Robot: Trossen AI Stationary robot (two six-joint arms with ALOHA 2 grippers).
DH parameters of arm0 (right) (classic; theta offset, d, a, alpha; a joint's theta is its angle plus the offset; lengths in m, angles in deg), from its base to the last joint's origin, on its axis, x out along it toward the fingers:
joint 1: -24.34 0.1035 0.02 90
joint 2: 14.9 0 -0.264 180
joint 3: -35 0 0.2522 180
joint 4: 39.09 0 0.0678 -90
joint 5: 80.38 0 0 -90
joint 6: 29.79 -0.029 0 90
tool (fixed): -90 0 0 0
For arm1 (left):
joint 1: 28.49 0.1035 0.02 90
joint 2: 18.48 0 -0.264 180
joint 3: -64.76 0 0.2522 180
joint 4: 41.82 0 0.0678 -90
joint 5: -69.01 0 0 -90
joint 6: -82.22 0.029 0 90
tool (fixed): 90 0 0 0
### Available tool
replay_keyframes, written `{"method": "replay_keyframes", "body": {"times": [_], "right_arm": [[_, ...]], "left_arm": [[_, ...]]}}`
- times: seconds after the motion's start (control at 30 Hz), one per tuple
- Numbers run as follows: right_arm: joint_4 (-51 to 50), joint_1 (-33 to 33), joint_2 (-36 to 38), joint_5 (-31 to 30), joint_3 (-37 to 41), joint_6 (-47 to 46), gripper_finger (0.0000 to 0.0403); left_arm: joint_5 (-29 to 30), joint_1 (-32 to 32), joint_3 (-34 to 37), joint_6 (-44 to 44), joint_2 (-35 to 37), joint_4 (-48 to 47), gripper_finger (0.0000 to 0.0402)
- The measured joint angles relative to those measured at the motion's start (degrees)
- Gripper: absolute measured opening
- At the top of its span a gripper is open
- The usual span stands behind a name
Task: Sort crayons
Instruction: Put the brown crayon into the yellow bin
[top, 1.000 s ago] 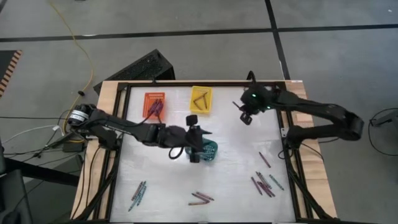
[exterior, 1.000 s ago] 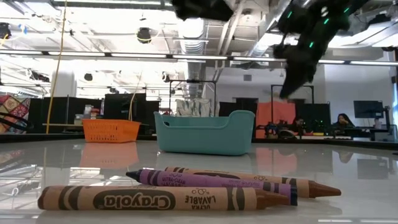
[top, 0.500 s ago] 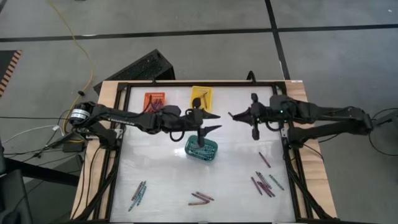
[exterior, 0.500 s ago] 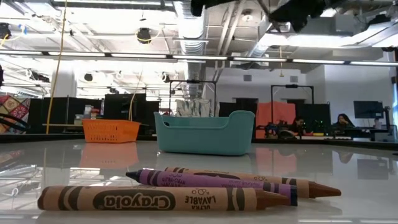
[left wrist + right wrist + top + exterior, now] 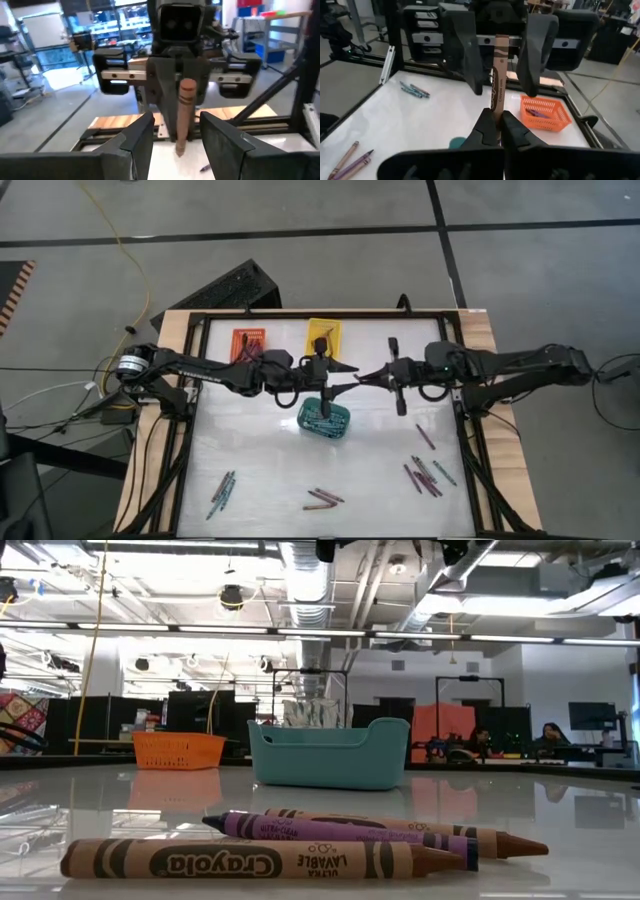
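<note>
Above the teal basket, my two grippers face each other, both pointing level. My right gripper is shut on a brown crayon. My left gripper is open, its fingers standing on either side of that crayon without touching it, as the left wrist view shows around the crayon. Loose crayons lie flat on the white tabletop in groups at the near left, near middle and near right. The low view shows the near-middle crayons. My right gripper pinches the brown crayon between its two fingers, at a spot on its paper wrap. The fingers come level from the table's right side and lie across the crayon. It stands upright, clear of the table, pointed tip down, most of its visible length above the fingers.
An orange basket with purple crayons and a yellow basket with brown ones stand along the far edge. A black frame rims the table. Open white tabletop lies between the teal basket and the near crayon groups.
My right gripper has swung from the far right of the table toward the middle, risen and tipped to level, carrying the brown crayon. My left gripper has lifted from over the teal basket toward the far edge and tipped up to level, so its open fingers now flank the crayon.
</note>
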Motion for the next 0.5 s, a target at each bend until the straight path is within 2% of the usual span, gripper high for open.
{"method": "replay_keyframes", "body": {"times": [0.13, 0.23, 0.5], "right_arm": [[0.14, -0.04, -1.57, -0.02, 0.0, -0.43, 0.0], [0.57, -0.03, -2.33, -0.01, 0.0, -0.61, 0.0], [1.92, -0.03, -2.65, 0.08, 0.0, -0.11, 0.0]], "left_arm": [[-0.59, -0.01, 0.02, 0.14, -0.27, 1.08, 0.015], [-0.88, -0.01, 0.01, 1.06, -0.31, 1.41, 0.0134], [-2.01, -0.26, 0.02, 2.76, -0.33, -0.08, 0.0031]]}}
